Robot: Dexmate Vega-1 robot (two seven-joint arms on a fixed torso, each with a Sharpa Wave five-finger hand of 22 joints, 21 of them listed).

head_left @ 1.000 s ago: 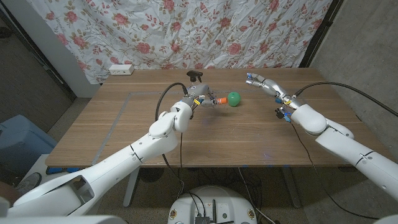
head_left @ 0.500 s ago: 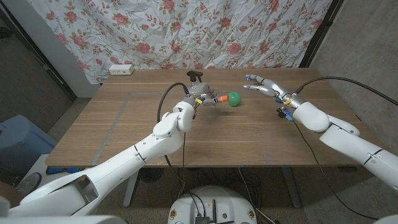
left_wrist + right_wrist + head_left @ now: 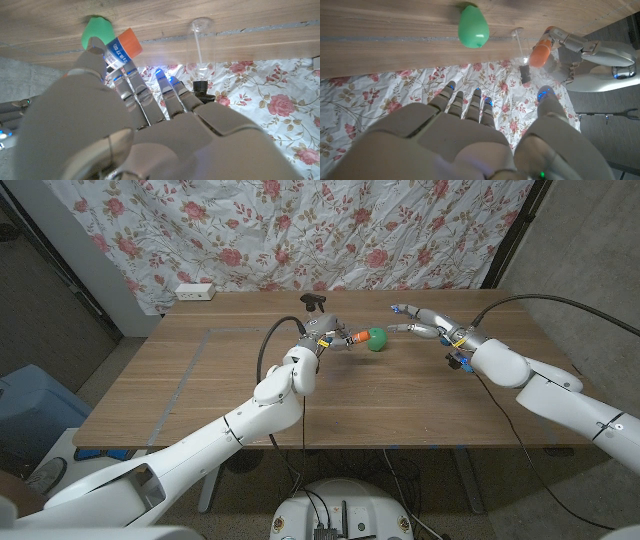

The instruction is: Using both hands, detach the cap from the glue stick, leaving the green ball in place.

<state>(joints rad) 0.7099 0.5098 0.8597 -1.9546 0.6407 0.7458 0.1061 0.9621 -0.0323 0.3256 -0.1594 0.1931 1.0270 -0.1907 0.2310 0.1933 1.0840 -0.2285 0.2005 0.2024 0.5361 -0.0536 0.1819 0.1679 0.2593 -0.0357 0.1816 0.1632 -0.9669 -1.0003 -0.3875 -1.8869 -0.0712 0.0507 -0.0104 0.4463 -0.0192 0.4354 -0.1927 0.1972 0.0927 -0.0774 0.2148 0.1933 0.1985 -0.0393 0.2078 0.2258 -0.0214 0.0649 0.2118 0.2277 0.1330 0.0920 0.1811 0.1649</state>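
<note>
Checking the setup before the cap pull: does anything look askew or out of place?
Nothing looks damaged or spilled. The left hand holds the glue stick with its orange cap still on, close beside the green ball. The right hand hovers open, holding nothing.

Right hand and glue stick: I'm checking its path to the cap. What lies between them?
In the head view the green ball sits between the open right hand and the glue stick, held by the left hand.

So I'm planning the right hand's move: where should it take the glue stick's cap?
Probably the orange cap itself, pinched around its sides, coming in from the robot's right. The left hand holds the glue stick by its body, cap end free and pointing toward the green ball, so come in carefully.
</note>
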